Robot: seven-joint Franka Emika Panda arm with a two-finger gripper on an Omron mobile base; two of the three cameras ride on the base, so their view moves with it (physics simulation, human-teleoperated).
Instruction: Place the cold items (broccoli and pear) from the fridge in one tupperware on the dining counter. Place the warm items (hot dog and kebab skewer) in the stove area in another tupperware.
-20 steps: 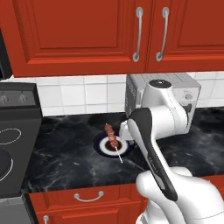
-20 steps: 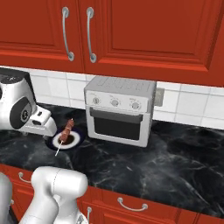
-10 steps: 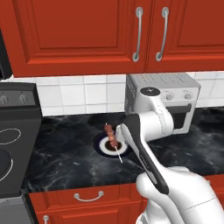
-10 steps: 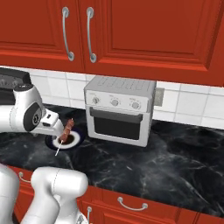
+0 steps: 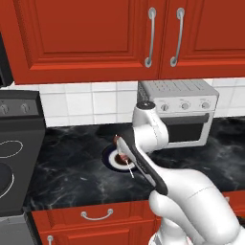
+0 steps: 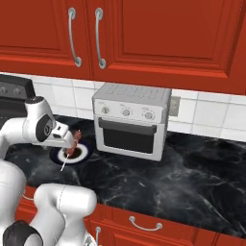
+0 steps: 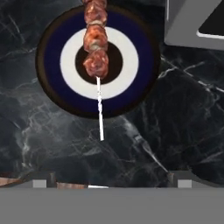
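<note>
1. On the black marbled counter (image 5: 72, 167), a round plate (image 7: 52, 83) with a dark rim, a blue ring, a white ring and a dark centre carries the kebab skewer (image 7: 95, 43).
2. In the hand view the chunks of browned meat run from the plate's centre up over its far rim, and the thin white stick points down past the near rim onto the bare counter.
3. The skewer (image 6: 73, 144) lies across the plate (image 6: 81, 154) in the right base view, its pale stick tip reaching toward the counter's front edge.
4. The gripper (image 7: 111, 177) hangs above the counter just on the near side of the plate; its two finger tips stand far apart at the bottom corners of the hand view, spread wide with nothing between them.
5. The skewer is untouched, apart from the fingers.
6. A silver toaster oven (image 6: 132, 120) with three knobs and a dark glass door stands just to the right of the plate, against the white tiled backsplash (image 5: 86, 103).
7. Red wall cabinets (image 5: 86, 38) with metal handles hang above, and red drawers (image 5: 95, 217) run below the counter.
8. A black stove (image 5: 14, 158) sits at the left end of the counter in the left base view, well apart from the plate (image 5: 109, 158).
</note>
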